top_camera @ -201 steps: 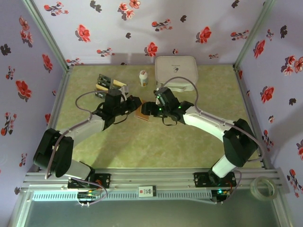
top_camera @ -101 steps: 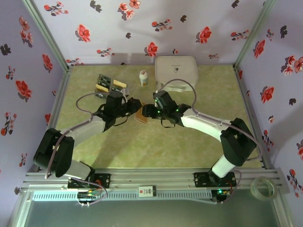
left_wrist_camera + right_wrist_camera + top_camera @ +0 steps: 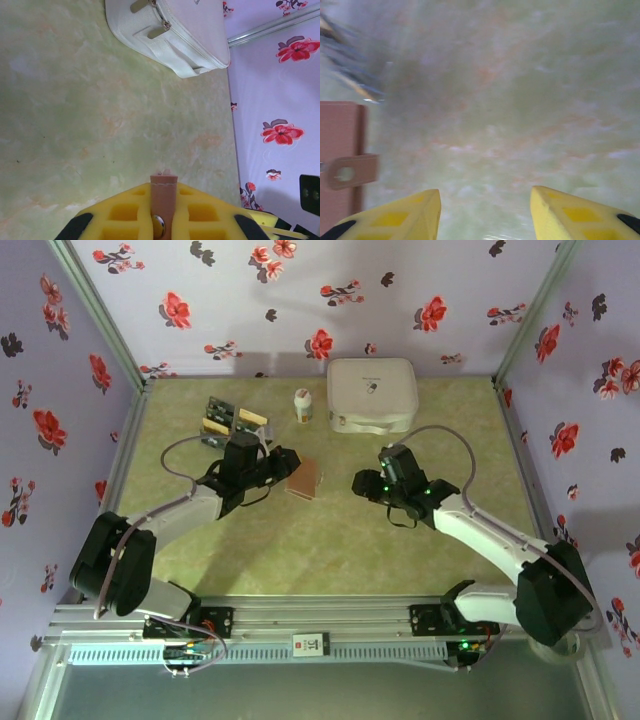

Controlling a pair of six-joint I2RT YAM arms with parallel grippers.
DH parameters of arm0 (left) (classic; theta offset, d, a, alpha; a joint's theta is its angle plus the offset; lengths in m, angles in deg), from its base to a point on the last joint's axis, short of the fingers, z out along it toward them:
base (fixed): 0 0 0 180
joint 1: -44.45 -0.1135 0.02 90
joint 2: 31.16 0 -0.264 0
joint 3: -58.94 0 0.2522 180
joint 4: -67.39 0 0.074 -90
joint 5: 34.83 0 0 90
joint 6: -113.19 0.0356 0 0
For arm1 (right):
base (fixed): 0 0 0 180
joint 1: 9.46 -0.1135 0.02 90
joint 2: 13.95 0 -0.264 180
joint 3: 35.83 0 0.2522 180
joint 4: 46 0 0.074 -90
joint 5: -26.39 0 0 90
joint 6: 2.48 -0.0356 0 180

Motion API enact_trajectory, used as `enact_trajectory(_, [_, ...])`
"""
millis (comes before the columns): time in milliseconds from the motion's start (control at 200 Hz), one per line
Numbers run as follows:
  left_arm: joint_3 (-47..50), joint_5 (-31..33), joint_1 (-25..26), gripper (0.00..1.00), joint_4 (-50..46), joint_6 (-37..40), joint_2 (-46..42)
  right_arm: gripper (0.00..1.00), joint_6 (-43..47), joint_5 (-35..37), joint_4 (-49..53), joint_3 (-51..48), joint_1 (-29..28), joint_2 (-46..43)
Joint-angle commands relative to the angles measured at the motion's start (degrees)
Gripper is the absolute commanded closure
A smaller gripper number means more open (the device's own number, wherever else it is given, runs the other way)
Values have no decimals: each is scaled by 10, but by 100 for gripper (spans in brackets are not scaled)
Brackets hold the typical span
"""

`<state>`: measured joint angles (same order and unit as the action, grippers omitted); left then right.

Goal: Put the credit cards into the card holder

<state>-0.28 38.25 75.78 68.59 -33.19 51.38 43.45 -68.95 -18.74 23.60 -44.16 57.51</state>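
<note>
Top external view: the left gripper meets the left edge of the reddish-brown card holder, which it holds up over mid-worktop. From above the grip itself is hidden under the wrist. The right gripper sits well to the right of the holder, apart from it. The credit cards, black and gold-orange, are bunched at the far left; how many there are is too small to tell. A white bottle stands just left of a white case along the far edge.

Left wrist view: the left gripper is clamped on the holder's brown body, with a metal snap showing between the yellow fingers. The rest of the holder is hidden beneath them. The white case is cut off by the top edge, and a flowered wall fills the right.

Right wrist view: the frame is blurred. The right gripper has its yellow fingers spread wide with bare worktop between them. The card holder, strap tab sticking out, is cut off by the left edge. Dark streaks at the top left cannot be made out.
</note>
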Motion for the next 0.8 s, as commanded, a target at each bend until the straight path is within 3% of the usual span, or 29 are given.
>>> enact_trajectory(0, [-13, -1, -2, 100, 13, 17, 3, 50, -50, -101, -103, 5, 2, 26])
enact_trajectory(155, [-14, -1, -2, 100, 8, 21, 2, 50, -89, -152, -188, 23, -4, 72])
enact_trajectory(425, [-14, -1, 0, 100, 9, 22, 2, 52, -92, -154, -207, 59, -28, 129])
enact_trajectory(610, [-14, -1, 0, 100, 9, 22, 1, 58, -100, -151, -225, 55, -31, 154])
enact_trajectory(790, [-14, -1, 0, 100, 9, 22, 2, 72, -101, -149, -229, 46, -31, 158])
